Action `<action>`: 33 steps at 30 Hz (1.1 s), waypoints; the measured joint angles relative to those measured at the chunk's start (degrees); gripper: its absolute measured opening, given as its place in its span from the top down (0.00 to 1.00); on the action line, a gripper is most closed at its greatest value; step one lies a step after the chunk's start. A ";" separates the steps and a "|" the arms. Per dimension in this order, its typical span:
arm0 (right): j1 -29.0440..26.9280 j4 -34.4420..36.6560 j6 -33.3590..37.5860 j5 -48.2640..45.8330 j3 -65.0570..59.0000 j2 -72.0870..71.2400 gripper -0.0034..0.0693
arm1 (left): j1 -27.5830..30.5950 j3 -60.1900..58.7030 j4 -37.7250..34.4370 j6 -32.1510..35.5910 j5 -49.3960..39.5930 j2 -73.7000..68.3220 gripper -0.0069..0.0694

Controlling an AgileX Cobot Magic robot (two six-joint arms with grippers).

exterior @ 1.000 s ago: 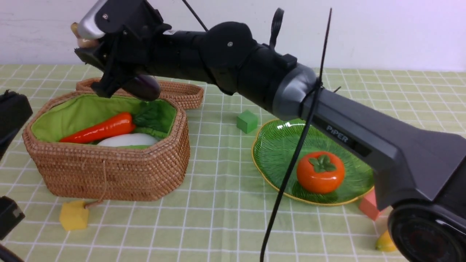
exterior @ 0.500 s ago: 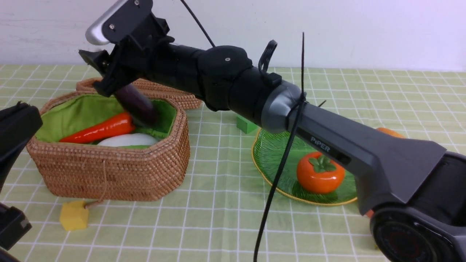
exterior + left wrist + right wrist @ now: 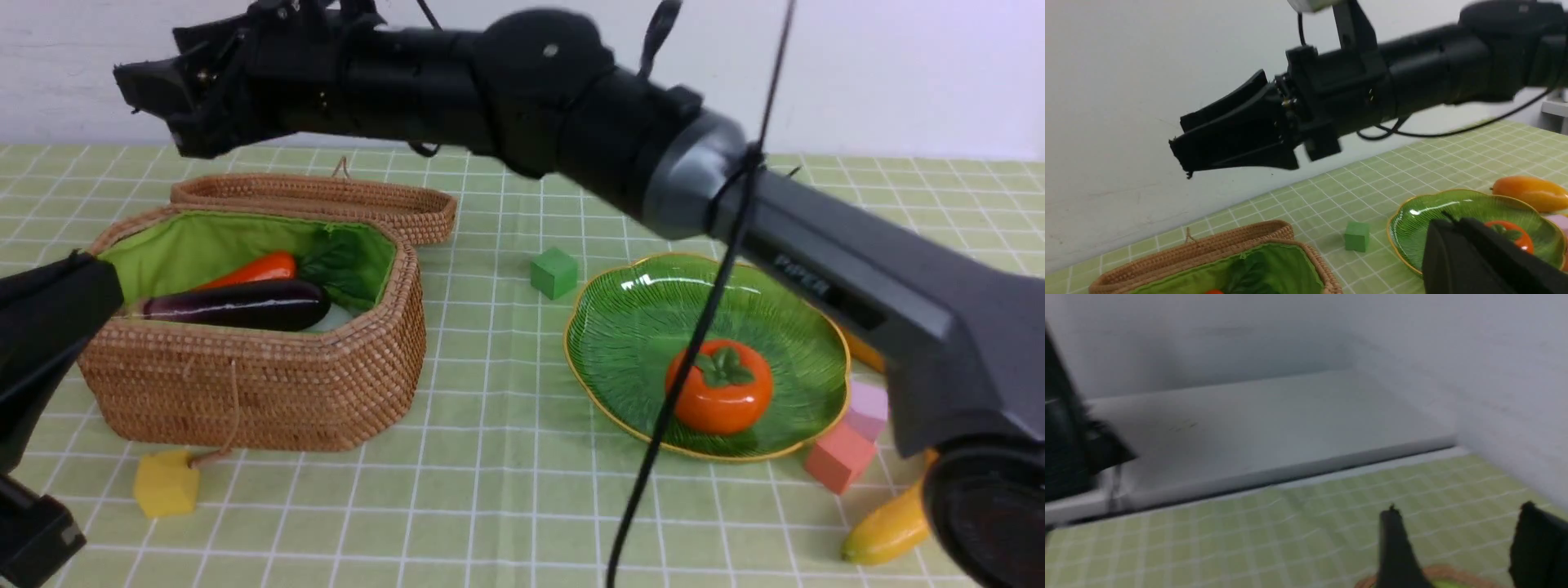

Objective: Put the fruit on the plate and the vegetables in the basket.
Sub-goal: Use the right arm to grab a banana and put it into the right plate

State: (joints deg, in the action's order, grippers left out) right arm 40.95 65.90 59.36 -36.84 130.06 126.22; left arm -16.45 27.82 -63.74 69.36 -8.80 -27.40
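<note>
I have a tabletop (image 3: 490, 506) under a pale green cloth checked in white, and behind it a plain white wall (image 3: 898, 73).

At the middle left of the front view sits the oblong brown wicker basket (image 3: 269, 392) with bright green lining. Its woven lid (image 3: 326, 200) lies open behind it. Inside, the glossy dark purple eggplant (image 3: 237, 305) lies lengthwise on top. The long red pepper (image 3: 249, 269) is behind it, and the white radish with green leaves (image 3: 347, 261) shows mostly its leaves at the right end.

Right of centre is the shallow green glass plate (image 3: 629, 327) with a gold rim. The round orange persimmon (image 3: 718, 388) stands on it, cap up. The oval orange-yellow mango (image 3: 1531, 192) lies on the cloth just beyond the plate's rim. The yellow banana (image 3: 886, 531) lies off the plate in the lower right corner, partly hidden by my right arm.

A green foam cube (image 3: 553, 273) sits between basket and plate, and a yellow foam cube (image 3: 166, 483) in front of the basket.

My right end effector (image 3: 143, 90) hangs at upper left above the basket, fingers spread, holding nothing. My left end effector (image 3: 1449, 228) is pressed together and holds nothing.
</note>
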 joint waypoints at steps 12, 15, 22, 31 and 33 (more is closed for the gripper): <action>-2.20 -46.62 -45.87 -34.58 -2.48 -7.77 0.97 | 0.00 0.00 -1.68 0.00 -14.49 -0.73 0.90; -2.20 -52.98 -50.05 -34.52 -9.62 -14.12 0.97 | 0.00 0.00 -2.17 0.00 -21.17 -2.33 0.90; -8.08 -64.12 -59.73 -34.47 -39.31 -34.16 0.97 | 0.00 0.00 -2.22 0.14 -25.62 -3.63 0.90; -35.08 -64.16 -77.66 -23.03 -65.40 -41.47 0.85 | 0.00 0.00 -2.30 3.69 -25.59 -3.63 0.90; -40.20 -62.51 -78.59 -19.15 -66.48 -38.99 0.71 | 0.00 0.00 -2.30 6.81 -26.88 -3.63 0.90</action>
State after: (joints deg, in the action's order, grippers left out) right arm 0.75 3.39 -19.23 -55.99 63.58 87.23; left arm -16.45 27.82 -66.04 76.16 -35.68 -31.03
